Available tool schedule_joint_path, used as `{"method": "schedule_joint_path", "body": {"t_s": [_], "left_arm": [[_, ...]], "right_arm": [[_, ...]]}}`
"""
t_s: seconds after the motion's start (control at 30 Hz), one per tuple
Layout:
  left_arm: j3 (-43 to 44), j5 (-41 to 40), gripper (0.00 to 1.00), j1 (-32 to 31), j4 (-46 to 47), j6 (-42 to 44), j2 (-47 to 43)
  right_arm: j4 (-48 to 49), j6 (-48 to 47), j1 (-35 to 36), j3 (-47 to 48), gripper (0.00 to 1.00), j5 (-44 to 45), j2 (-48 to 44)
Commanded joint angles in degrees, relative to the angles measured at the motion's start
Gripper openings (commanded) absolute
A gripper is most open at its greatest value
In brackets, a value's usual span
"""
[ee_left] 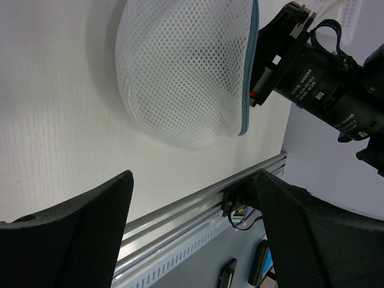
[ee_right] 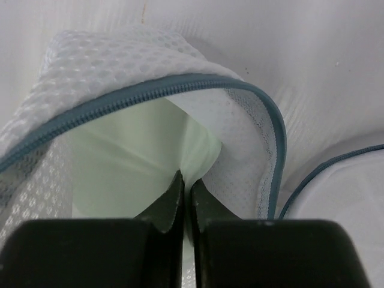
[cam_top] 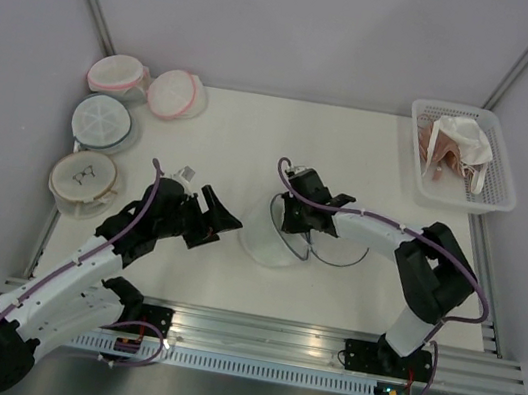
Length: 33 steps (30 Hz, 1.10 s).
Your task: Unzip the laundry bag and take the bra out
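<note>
Found the laundry bag near the middle of the counter, with its grey-blue zip open on the right side. Had the right pincer poked into that gap and pinched tight on a fold of the pale green bra inside the bag, most likely so as to pull it out. Held the left pincer wide apart just left of the bag, touching nothing, maybe ready to stop the bag from sliding along.
</note>
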Motion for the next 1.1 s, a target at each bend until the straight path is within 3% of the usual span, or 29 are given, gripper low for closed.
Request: {"method": "schedule_joint_path", "body": {"t_s": [0.0, 0.43, 0.73, 1.07], "left_arm": [[1.4, -0.9, 0.87, 0.2, 0.4, 0.1, -0.2], [2.0, 1.3, 0.86, 0.2, 7.4, -0.3, 4.8], [9.2, 1.6, 0.86, 0.0, 13.1, -1.5, 6.7], [12.5, 2.0, 0.82, -3.0, 10.9, 0.6, 18.8]], "right_arm": [[-1.8, -0.2, 0.2, 0.8, 0.04, -0.3, -4.4], [-14.8, -5.2, 0.3, 8.8, 0.01, -1.4, -19.0], [-15.5, -5.9, 0.4, 5.8, 0.0, 0.0, -16.7], [-12.8, -4.8, 1.2, 5.5, 0.0, -0.7, -15.0]]}}
